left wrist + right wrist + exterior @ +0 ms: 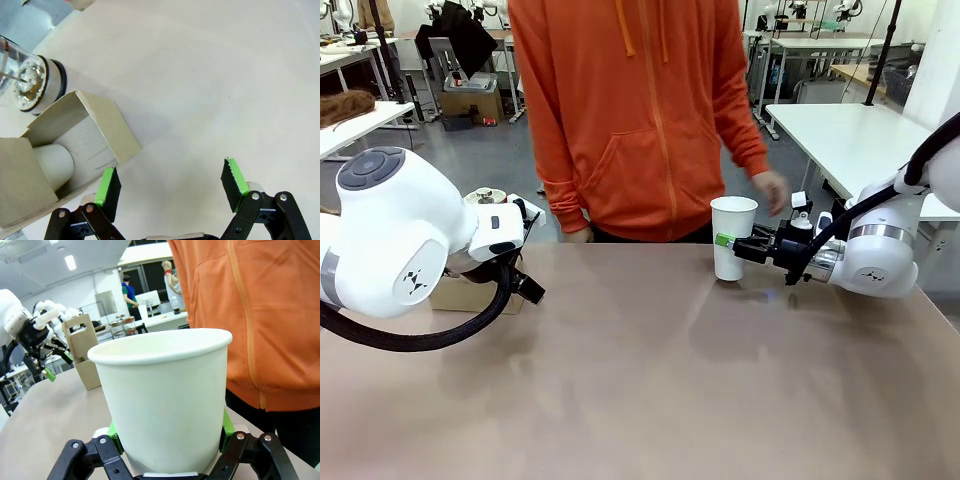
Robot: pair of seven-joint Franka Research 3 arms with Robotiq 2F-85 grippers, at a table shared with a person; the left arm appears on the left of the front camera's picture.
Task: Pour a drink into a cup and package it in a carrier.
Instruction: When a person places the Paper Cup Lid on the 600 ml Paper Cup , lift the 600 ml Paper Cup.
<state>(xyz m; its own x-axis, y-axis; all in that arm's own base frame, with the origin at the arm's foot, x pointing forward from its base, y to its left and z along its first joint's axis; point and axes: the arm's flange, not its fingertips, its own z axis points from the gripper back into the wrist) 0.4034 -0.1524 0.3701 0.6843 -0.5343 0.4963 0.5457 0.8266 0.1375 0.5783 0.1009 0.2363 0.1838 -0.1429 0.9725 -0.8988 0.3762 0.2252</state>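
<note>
Right gripper (728, 241) clenched on cup (733, 228); left gripper (172, 180) released, jaws wide.
Cup upright, lidless, on surface (650, 380), near person's hand (772, 190); right wrist view hides its base behind the pads. Front view: carrier (470, 295) mostly hidden behind left arm. Left wrist view shows it just beside that gripper, a pale cup-like shape (55, 165) inside. Carafe (31, 82) beyond it, cut off at frame edge, contents hard to make out.

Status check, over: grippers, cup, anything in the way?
Left gripper open, over the table beside the carrier. Right gripper shut on the cup, upright, no lid. Person's hand close behind the cup.
</note>
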